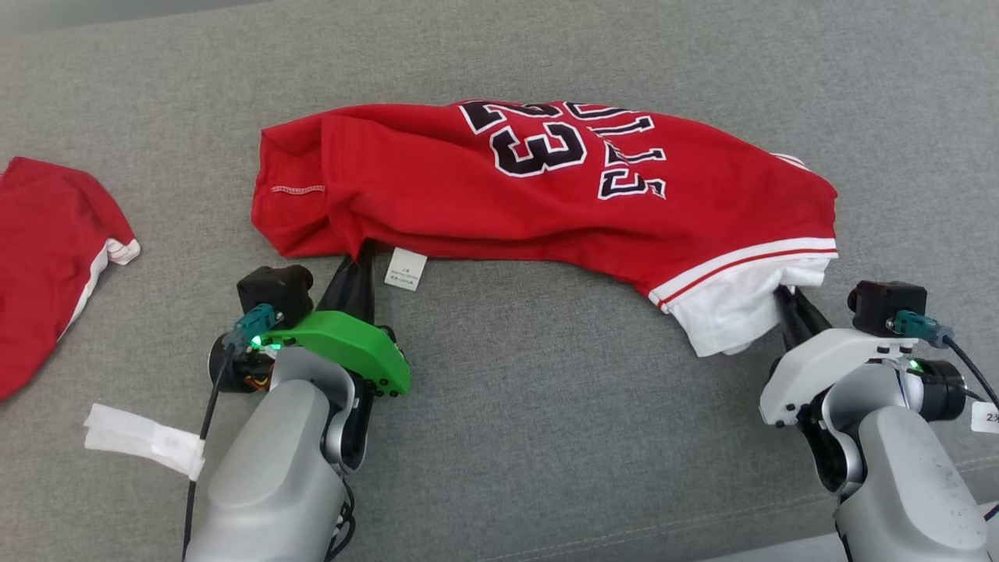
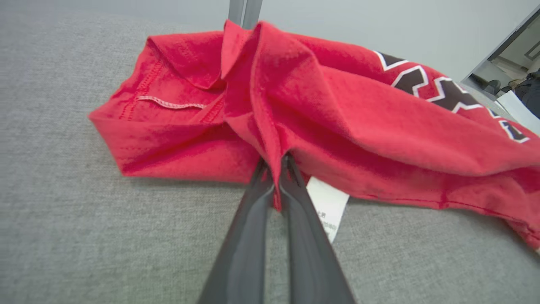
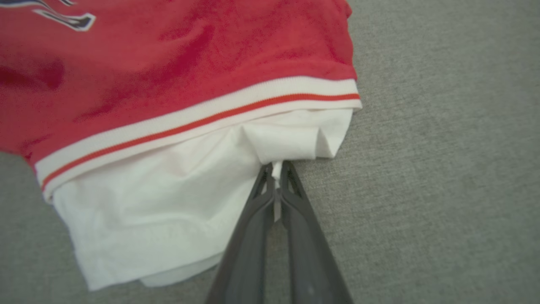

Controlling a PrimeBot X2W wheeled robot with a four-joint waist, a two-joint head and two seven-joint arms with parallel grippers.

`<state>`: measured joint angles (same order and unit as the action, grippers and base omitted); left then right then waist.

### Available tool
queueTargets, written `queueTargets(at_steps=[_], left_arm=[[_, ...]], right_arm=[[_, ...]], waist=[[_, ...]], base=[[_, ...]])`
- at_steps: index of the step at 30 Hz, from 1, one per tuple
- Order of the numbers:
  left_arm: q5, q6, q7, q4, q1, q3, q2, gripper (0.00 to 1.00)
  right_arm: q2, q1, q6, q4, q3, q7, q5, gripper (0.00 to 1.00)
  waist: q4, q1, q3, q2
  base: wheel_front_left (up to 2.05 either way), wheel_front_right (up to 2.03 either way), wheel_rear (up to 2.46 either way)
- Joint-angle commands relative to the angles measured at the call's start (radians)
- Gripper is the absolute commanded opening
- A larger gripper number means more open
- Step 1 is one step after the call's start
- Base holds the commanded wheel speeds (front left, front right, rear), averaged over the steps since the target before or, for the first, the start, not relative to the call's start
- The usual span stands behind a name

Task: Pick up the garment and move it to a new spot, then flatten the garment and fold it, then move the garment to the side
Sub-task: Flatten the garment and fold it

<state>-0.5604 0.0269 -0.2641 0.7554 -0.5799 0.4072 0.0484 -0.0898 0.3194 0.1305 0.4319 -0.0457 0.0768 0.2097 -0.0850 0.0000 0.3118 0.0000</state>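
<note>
Grey upholstery (image 1: 546,406), garment (image 1: 499,195) (second garment (image 1: 43,250) leftward)

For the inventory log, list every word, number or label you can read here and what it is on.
"23": black with white edging, seen upside down on the red jersey.
Black lettering beside the number: creased, not readable for sure.
White care label at the jersey's near edge: print too small to read.
White tag at the head view's right edge: begins "2", the rest is cut off.
</note>
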Motion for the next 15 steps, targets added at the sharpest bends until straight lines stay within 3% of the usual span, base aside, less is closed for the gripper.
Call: queueTargets(at_steps=[1,7,15], left_arm=[[0.006,0.008,0.0,-0.026,0.026,-0.015,0.004,0.0],[-0.021,0.045,0.0,-0.199,0.099,-0.074,0.004,0.0],[-0.157,0.077,0.001,-0.409,0.115,-0.085,0.004,0.0]], right_arm=[[-0.001,-0.012,0.0,-0.027,0.005,-0.023,0.007,0.0],[0.008,-0.081,0.0,-0.244,0.007,-0.079,0.085,0.0],[-0.006,-0.096,0.0,-0.563,-0.016,-0.036,0.158,0.0]], waist=[[0.006,0.0,-0.008,0.0],[0.012,0.0,-0.049,0.0],[0.009,0.0,-0.093,0.0]], base=[[0.0,0.0,0.0],[0.0,0.0,0.0],[0.0,0.0,0.0]])
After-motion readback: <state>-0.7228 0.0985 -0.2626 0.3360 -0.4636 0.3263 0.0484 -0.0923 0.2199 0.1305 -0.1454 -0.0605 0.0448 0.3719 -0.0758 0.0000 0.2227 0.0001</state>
